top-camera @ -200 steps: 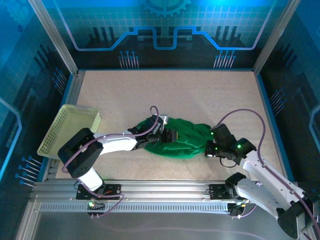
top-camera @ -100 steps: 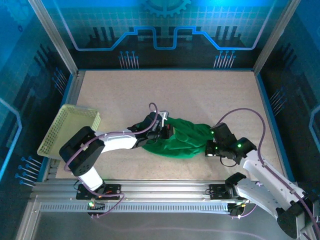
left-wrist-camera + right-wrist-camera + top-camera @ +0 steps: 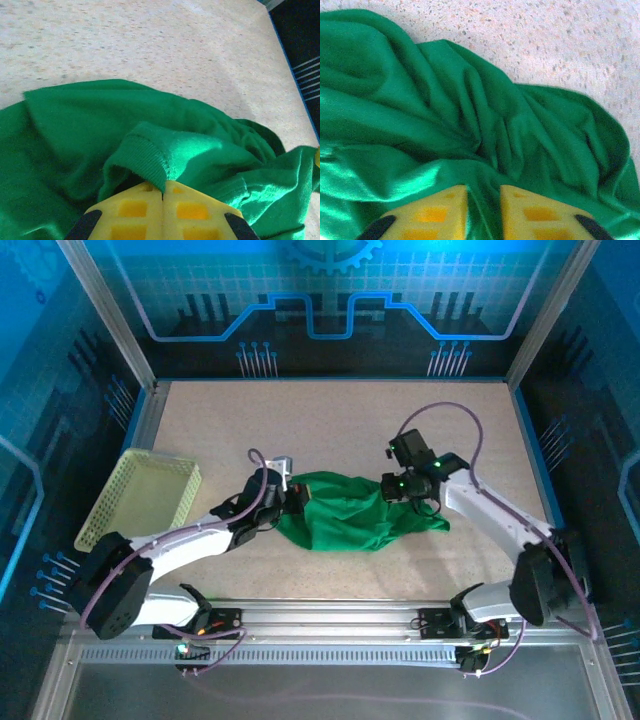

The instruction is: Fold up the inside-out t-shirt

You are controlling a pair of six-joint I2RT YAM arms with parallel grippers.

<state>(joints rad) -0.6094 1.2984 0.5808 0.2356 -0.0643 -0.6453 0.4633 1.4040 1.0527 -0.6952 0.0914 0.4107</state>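
The inside-out t-shirt (image 3: 345, 518) lies bunched in a rumpled bright-green heap on the speckled worktop (image 3: 340, 420), just toward 6 o'clock from the middle of the surface in the top view, with one pointed corner trailing out toward 4 o'clock. The left hand (image 3: 293, 500) sits at the heap's 9 o'clock end. Its wrist view shows that hand (image 3: 162, 186) fully closed, the two yellow pads (image 3: 131, 209) pressed flat together. A ribbed, folded edge of the cloth runs straight down into the seam between their tips, so it has a pinch of the shirt there. The right hand (image 3: 400, 494) is moving above the worktop at the heap's 1 o'clock side, its arm reaching in from 4 o'clock. From the right wrist, this hand (image 3: 483, 194) stands slightly parted, with a narrow gap between its yellow pads (image 3: 434, 214) and a ridge of green fabric lying in that gap; the pads are not clamped together, and I cannot tell whether they have any real hold on the cloth. Deep folds fan away from both hands across the shirt. A pale yellow-green perforated basket (image 3: 112, 512) stands tilted at the worktop's 9 o'clock edge, well apart from the shirt.
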